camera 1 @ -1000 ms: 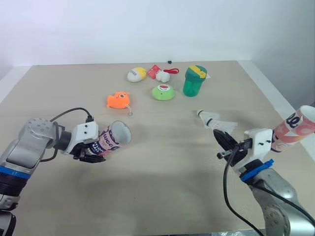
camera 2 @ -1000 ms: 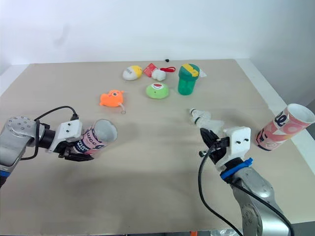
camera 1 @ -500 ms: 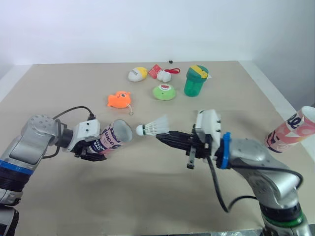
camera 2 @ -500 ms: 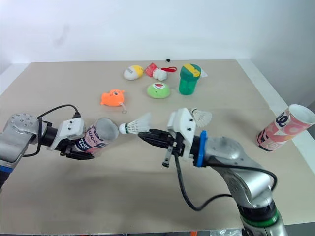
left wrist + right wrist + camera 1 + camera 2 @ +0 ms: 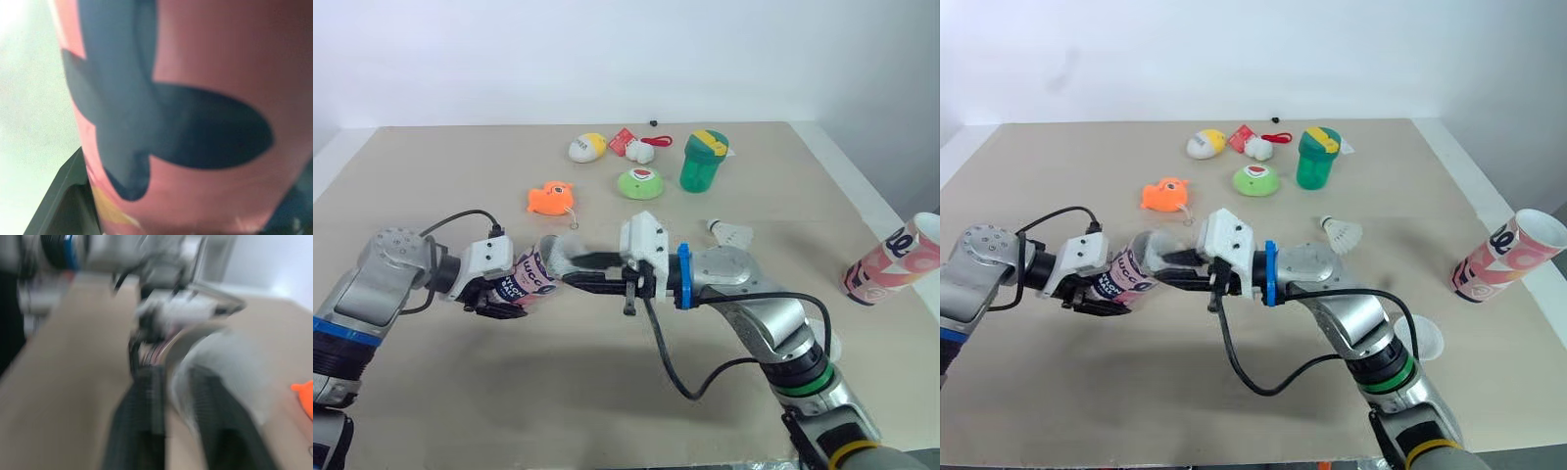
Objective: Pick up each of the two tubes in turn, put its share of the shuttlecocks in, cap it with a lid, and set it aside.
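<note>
**Tube held level, shuttlecock at its mouth**

The tan surface (image 5: 431,176) spans the head views, with everything else lying on it or held just above it.

The left end effector (image 5: 504,294) is clamped around the held tube (image 5: 530,277), its black fingers (image 5: 494,308) wrapped under the barrel. This tube is pink with bold dark lettering and a pale rim. It lies roughly level above the near left part of the surface, with its open mouth turned toward the robot's right. In the left wrist view the pink wall and a dark blue letter shape sit right against the lens.

The right end effector (image 5: 573,270) reaches across to that mouth. Its two fingers (image 5: 142,421) are set a narrow gap apart and are letting go of the shuttlecock (image 5: 230,367), a blurred white form at the rim of the tube.

The second tube (image 5: 893,260) has the same pink print and pale open rim. It rests tilted at the far right edge, well apart from both arms.

A green cup (image 5: 702,160) with a yellow-marked lid stands upright toward the back. Near it are a green round toy (image 5: 637,183), an orange toy (image 5: 549,199), a yellow and white toy (image 5: 585,147) and a small red and white item (image 5: 633,146).

A white lid (image 5: 1418,339) lies flat on the near right of the surface. The spare shuttlecock (image 5: 730,234) lies on its side between the cup and the right arm.
</note>
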Controlling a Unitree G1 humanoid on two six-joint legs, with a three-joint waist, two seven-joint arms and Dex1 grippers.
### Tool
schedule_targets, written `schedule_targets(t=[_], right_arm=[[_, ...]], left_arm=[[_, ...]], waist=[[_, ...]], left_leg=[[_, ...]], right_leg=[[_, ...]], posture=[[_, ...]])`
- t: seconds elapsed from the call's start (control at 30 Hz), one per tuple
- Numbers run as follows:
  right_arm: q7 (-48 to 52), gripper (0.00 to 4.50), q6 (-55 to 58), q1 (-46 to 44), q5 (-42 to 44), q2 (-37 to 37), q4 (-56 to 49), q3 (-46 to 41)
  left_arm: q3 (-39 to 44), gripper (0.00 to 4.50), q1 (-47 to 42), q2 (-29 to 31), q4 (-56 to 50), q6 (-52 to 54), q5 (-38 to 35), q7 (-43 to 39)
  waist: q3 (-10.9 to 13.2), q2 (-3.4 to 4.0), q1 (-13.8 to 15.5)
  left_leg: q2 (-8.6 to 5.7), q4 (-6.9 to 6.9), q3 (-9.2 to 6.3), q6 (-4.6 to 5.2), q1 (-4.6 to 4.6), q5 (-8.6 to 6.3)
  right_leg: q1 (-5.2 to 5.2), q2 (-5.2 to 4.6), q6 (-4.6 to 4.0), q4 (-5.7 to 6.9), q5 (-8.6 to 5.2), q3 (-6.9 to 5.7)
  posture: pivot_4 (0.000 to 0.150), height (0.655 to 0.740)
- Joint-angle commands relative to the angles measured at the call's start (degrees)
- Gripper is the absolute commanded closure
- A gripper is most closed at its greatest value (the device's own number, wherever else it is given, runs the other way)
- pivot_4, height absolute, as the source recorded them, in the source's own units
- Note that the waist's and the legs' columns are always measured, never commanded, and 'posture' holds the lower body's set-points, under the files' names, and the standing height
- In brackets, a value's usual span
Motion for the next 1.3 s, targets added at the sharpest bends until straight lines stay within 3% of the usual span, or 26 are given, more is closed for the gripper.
schedule_targets(t=[0.03, 0.1, 0.17, 0.2, 0.3, 0.43, 0.63, 0.9, 1.0, 1.07, 1.1, 1.13, 1.17, 1.3], right_arm=[[-4.3, 2.2, 0.2, 4.5, 1.7, -0.6, -4.5, -6.6], [-8.1, 1.43, -1.7, 9.4, -0.3, -0.5, -5.8, -9.5], [-12.2, 0.36, -4.3, 13.0, -2.5, 0.4, -6.3, -12.3], [-15.4, 0.09, -6.8, 14.7, -5.1, 0.9, -6.1, -14.0], [-28.4, 0.03, -14.6, 20.8, -16.7, 2.7, -3.4, -18.7], [-38.1, 0.03, -17.7, 25.6, -24.1, 6.1, -0.4, -20.1], [-42.4, 0.03, -15.5, 24.3, -24.3, 11.4, 5.4, -20.5], [-43.2, 0.03, -17.7, 15.1, -21.8, 14.6, 20.1, -23.0], [-43.0, 0.85, -19.5, 12.4, -21.1, 14.7, 24.0, -23.7], [-42.9, 1.59, -20.0, 11.6, -20.9, 14.7, 25.2, -24.0], [-42.8, 2.19, -20.2, 11.4, -20.9, 14.6, 25.6, -24.0], [-43.1, 2.36, -20.3, 11.2, -20.5, 14.8, 26.1, -24.5], [-43.5, 2.97, -20.3, 10.9, -20.0, 15.0, 26.5, -25.2], [-43.7, 4.42, -20.8, 10.0, -18.0, 15.5, 26.6, -26.7]], left_arm=[[0.2, 1.38, 1.4, 0.3, -1.3, 1.0, -0.6, 0.4], [0.3, 1.38, 1.6, 0.4, -1.5, 1.1, -0.7, 0.5], [0.3, 1.38, 1.5, 0.3, -1.4, 1.1, -0.7, 0.5], [0.3, 1.38, 1.3, 0.2, -1.2, 1.0, -0.6, 0.5], [-0.1, 1.38, 0.5, -0.1, -0.3, 0.7, -0.4, 0.1], [-0.8, 1.38, -0.8, -0.6, 1.0, -0.1, 0.1, -0.3], [-1.3, 1.38, -2.0, -0.9, 1.8, -0.8, 0.1, -1.4], [-0.8, 1.38, -1.9, -0.5, 1.6, -0.9, 0.1, -1.3], [-0.2, 1.38, -1.1, -0.1, 1.0, -0.6, -0.1, -1.0], [0.1, 1.38, -0.6, 0.2, 0.6, -0.4, -0.3, -0.8], [0.3, 1.38, -0.3, 0.4, 0.3, -0.3, -0.4, -0.7], [0.5, 1.38, -0.1, 0.4, 0.1, -0.2, -0.6, -0.7], [0.8, 1.38, 0.2, 0.5, -0.2, 0.0, -0.9, -0.6], [1.3, 1.38, 0.9, 0.5, -1.2, 0.5, -1.6, -0.3]], waist=[[0.0, 0.0, 0.0], [0.0, -0.01, 0.0], [0.0, -0.01, -0.1], [0.0, 0.0, -0.1], [0.0, 0.0, -0.1], [0.0, 0.0, -0.1], [0.0, 0.03, -0.2], [0.0, 0.02, -0.2], [0.0, 0.02, -0.2], [0.0, 0.03, -0.3], [0.0, 0.03, -0.3], [0.0, 0.03, -0.4], [0.0, 0.03, -0.4], [0.0, 0.03, -0.7]], left_leg=[[0.0, 0.0, 0.0, 0.0, 0.0, 0.0], [-0.02, 0.0, 0.01, 0.0, 0.0, 0.0], [-0.01, -0.04, 0.02, 0.0, 0.0, 0.0], [-0.01, -0.07, 0.02, 0.0, 0.0, 0.0], [0.0, -0.08, 0.05, 0.0, 0.0, 0.0], [-0.01, -0.08, 0.09, -0.01, 0.0, 0.0], [0.01, -0.07, 0.13, 0.0, 0.04, 0.01], [-0.01, -0.06, 0.15, 0.0, 0.03, 0.01], [-0.01, -0.09, 0.14, 0.0, 0.02, 0.01], [0.0, -0.1, 0.15, 0.0, 0.02, 0.01], [0.01, -0.11, 0.14, 0.0, 0.03, 0.01], [0.01, -0.12, 0.14, 0.0, 0.03, 0.01], [0.01, -0.12, 0.14, 0.0, 0.03, 0.01], [0.01, -0.12, 0.14, 0.0, 0.03, 0.01]], right_leg=[[0.01, -0.01, 0.0, 0.0, 0.0, 0.0], [0.0, -0.02, 0.02, -0.01, -0.01, 0.0], [-0.02, -0.01, -0.01, 0.0, -0.04, 0.0], [-0.03, 0.0, -0.02, 0.0, -0.04, 0.0], [-0.1, 0.03, -0.04, 0.04, -0.01, 0.04], [-0.09, 0.02, -0.03, 0.02, -0.02, 0.07], [-0.1, 0.05, -0.12, 0.04, 0.01, 0.13], [-0.08, 0.03, -0.04, 0.02, 0.03, 0.15], [-0.09, 0.03, -0.02, 0.01, 0.03, 0.15], [-0.1, 0.04, -0.03, 0.01, 0.03, 0.15], [-0.1, 0.04, -0.04, 0.01, 0.02, 0.15], [-0.1, 0.05, -0.04, 0.02, 0.02, 0.15], [-0.1, 0.05, -0.04, 0.02, 0.02, 0.15], [-0.1, 0.04, -0.04, 0.02, 0.03, 0.15]], posture=[[0.15, 0.74], [0.15, 0.74], [0.15, 0.74], [0.15, 0.74], [0.15, 0.74], [0.15, 0.74], [0.15, 0.74], [0.15, 0.74], [0.15, 0.74], [0.15, 0.74], [0.15, 0.74], [0.15, 0.74], [0.15, 0.74], [0.15, 0.74]])
